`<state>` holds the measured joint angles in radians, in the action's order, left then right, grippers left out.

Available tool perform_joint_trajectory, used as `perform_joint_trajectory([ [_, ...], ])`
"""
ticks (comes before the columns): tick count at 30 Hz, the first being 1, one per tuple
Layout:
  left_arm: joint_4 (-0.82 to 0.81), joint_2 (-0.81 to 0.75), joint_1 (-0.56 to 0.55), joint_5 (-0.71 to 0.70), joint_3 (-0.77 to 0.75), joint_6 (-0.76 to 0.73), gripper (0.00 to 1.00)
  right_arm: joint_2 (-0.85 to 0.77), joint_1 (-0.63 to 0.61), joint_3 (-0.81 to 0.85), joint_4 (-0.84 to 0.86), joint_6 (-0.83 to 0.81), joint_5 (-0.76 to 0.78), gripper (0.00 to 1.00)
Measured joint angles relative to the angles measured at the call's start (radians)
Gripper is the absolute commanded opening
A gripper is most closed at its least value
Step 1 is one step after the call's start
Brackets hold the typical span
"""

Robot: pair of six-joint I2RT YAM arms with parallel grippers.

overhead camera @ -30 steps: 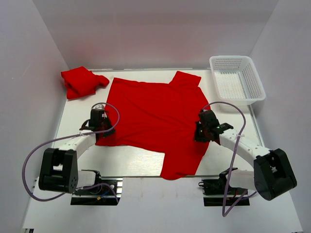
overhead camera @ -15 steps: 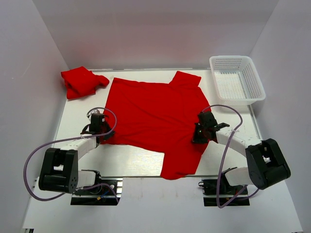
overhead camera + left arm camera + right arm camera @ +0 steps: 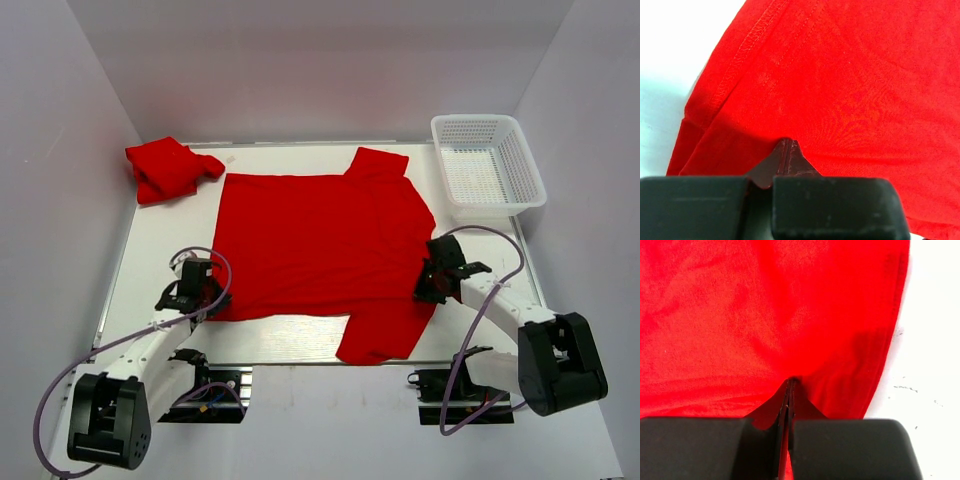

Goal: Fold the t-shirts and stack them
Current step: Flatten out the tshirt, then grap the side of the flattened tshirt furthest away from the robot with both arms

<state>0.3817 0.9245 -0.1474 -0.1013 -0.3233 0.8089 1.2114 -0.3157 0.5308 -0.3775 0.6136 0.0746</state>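
From above: flat shirt (image 3: 315,245) spread sideways over the middle of the surface (image 3: 150,240), one sleeve toward the far edge, the other toward the near edge. Bunched shirt (image 3: 165,168) heaped in the far left corner, near the flat shirt but not touching it. Basket (image 3: 488,165) in the far right corner, apart from the cloth. Left jaws down at the flat shirt's near left corner, right jaws at its right edge just beyond the near sleeve. Too small here to tell how either pair stands.

Left wrist: left jaws clenched tight together, with a small peak of red cloth pinched up between them. Flat shirt (image 3: 840,90) filling most of the frame, stitched hem running diagonally at upper left, bare white surface (image 3: 670,60) beyond it.

Right wrist: right jaws likewise clenched, with a thin sliver of red cloth nipped in the seam between them. Flat shirt (image 3: 765,315) across left and centre, its edge curving down the right side, white surface (image 3: 930,340) beyond, flecked with a few dark specks.
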Motion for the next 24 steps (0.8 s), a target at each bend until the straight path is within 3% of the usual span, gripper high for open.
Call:
perform_joint_trajectory([
  [3,-0.008,0.014,-0.002,0.001,-0.004,-0.02,0.01,-0.005,0.002,-0.002,-0.007,-0.032,-0.038,0.0],
  [5,-0.015,0.052,-0.002,0.003,-0.027,-0.049,0.17,-0.008,0.001,0.005,-0.022,-0.064,-0.068,0.0],
  [6,-0.013,0.087,-0.003,0.004,-0.055,-0.068,0.33,-0.013,0.001,0.015,-0.032,-0.086,-0.087,0.03],
  [7,-0.011,0.117,-0.003,0.005,-0.087,-0.094,0.4,-0.019,0.001,0.032,-0.045,-0.103,-0.097,0.07],
  [8,-0.006,0.14,-0.003,0.008,-0.125,-0.118,0.48,-0.024,0.001,0.064,-0.069,-0.123,-0.101,0.24],
  [9,-0.006,0.155,-0.003,0.012,-0.169,-0.142,0.64,-0.029,0.001,0.105,-0.082,-0.139,-0.103,0.4],
  [10,-0.006,0.162,-0.003,0.014,-0.212,-0.176,0.68,-0.034,0.001,0.177,-0.097,-0.182,-0.101,0.57],
  [14,-0.01,0.163,-0.003,0.031,-0.431,-0.295,0.81,-0.045,0.001,0.404,-0.078,-0.263,-0.096,0.8],
  [18,-0.059,0.167,-0.002,0.058,-0.603,-0.428,0.88,-0.027,0.002,0.573,-0.007,-0.352,-0.085,0.89],
  [19,-0.069,0.177,-0.001,0.069,-0.629,-0.455,0.93,-0.011,0.002,0.605,0.003,-0.364,-0.073,0.89],
  [24,-0.133,0.289,0.006,0.125,-0.706,-0.541,0.95,0.124,0.014,0.681,0.06,-0.386,-0.028,0.91],
])
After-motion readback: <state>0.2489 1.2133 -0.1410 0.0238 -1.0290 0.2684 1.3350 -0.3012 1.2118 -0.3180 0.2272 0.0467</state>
